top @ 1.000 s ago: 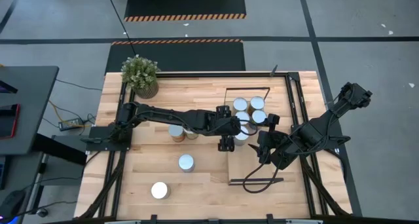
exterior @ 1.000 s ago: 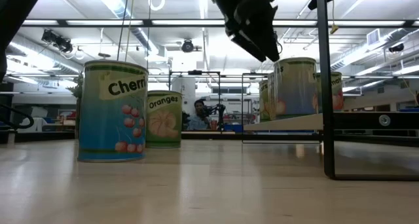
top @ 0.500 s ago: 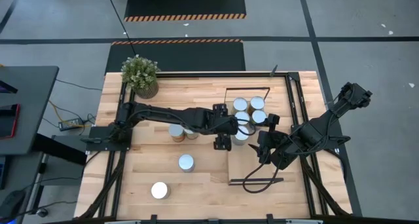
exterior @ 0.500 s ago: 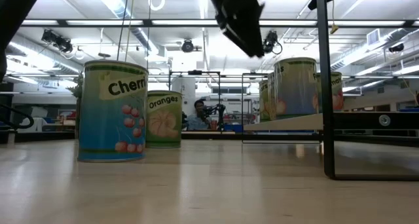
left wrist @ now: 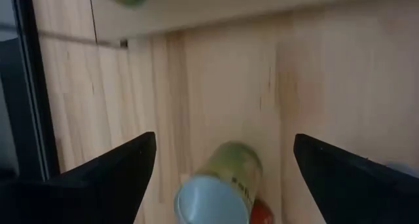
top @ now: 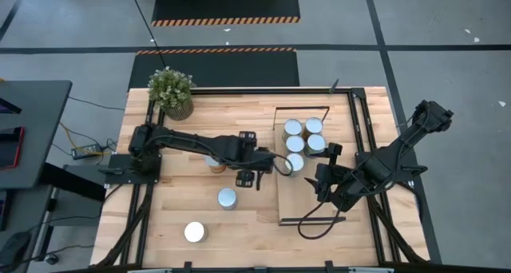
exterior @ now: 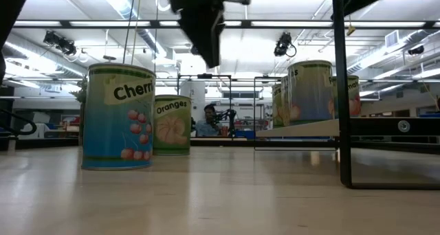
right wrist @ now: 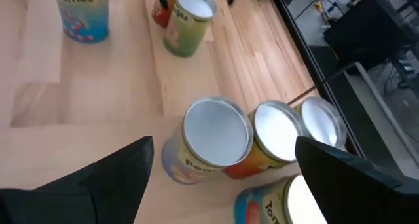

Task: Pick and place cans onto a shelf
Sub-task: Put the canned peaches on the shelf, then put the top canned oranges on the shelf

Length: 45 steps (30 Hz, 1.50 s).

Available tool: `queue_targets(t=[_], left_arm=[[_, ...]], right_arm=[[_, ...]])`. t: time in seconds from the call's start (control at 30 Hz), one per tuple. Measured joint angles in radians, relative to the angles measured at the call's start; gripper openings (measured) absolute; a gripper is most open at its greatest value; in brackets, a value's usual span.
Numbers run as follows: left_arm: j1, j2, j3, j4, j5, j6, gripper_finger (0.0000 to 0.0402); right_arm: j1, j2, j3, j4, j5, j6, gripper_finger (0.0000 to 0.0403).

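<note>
The light-wood shelf [top: 315, 201] lies on the table's right half, with several silver-lidded cans [top: 296, 143] standing upright on its far part; they also show in the right wrist view [right wrist: 216, 135]. More cans stand on the tabletop: one [top: 227, 197] at the middle, one with a white top [top: 194, 231] near the front, and one [top: 214, 164] partly under my left arm. My left gripper [top: 249, 180] is open and empty above the table, left of the shelf; a green-sided can [left wrist: 219, 191] stands below it. My right gripper [top: 324, 168] is open and empty over the shelf, beside the cans.
A potted plant [top: 171, 91] stands at the table's far left corner. Black frame rails [top: 358, 129] run along the table's sides. In the low view a cherries can [exterior: 117, 118] and an oranges can [exterior: 172, 125] stand on the left, and a person [exterior: 208, 119] shows far behind.
My left gripper has drawn back from the shelf's left edge toward the table's left, staying above the table. The cans on the shelf and on the table stand as before.
</note>
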<state>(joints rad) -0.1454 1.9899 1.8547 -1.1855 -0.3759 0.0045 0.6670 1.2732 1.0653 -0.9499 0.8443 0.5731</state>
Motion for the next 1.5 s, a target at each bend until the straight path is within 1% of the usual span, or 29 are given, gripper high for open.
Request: queue_targets(t=[0.07, 0.23, 0.37, 0.47, 0.6, 0.77, 1.0, 1.13, 1.23, 1.37, 1.5], left_arm=[[-0.004, -0.039, -0.069, 0.024, -0.015, -0.014, 0.0358], [-0.006, -0.165, -0.220, 0.099, -0.027, -0.041, 0.0340], [-0.004, -0.281, -0.336, 0.178, -0.021, -0.062, 0.0332], [-0.004, -0.353, -0.415, 0.212, -0.020, -0.080, 0.0330], [0.001, -0.424, -0.507, 0.250, -0.014, -0.109, 0.0329], [0.014, -0.490, -0.595, 0.263, -0.012, -0.149, 0.0329], [0.055, -0.556, -0.712, 0.285, 0.020, -0.210, 0.0329], [0.085, -0.563, -0.771, 0.374, 0.083, -0.242, 0.0330], [0.105, -0.556, -0.790, 0.425, 0.128, -0.232, 0.0330], [0.125, -0.549, -0.791, 0.433, 0.141, -0.207, 0.0330], [0.145, -0.539, -0.790, 0.456, 0.206, -0.195, 0.0335]], right_arm=[[-0.005, 0.002, -0.032, 0.030, 0.001, -0.008, 0.0379], [-0.051, 0.023, -0.075, 0.135, -0.004, -0.105, 0.0379], [-0.102, 0.057, -0.076, 0.179, -0.046, -0.180, 0.0379], [-0.139, 0.086, -0.075, 0.187, -0.078, -0.213, 0.0379], [-0.167, 0.117, -0.075, 0.186, -0.080, -0.257, 0.0379], [-0.193, 0.130, -0.075, 0.172, -0.079, -0.262, 0.0379], [-0.228, 0.130, -0.075, 0.164, -0.083, -0.265, 0.0379], [-0.214, 0.127, -0.052, 0.166, -0.097, -0.270, 0.0379], [-0.191, 0.126, -0.018, 0.162, -0.097, -0.270, 0.0379], [-0.166, 0.125, 0.014, 0.164, -0.097, -0.279, 0.0379], [-0.151, 0.125, 0.024, 0.163, -0.096, -0.278, 0.0379]])
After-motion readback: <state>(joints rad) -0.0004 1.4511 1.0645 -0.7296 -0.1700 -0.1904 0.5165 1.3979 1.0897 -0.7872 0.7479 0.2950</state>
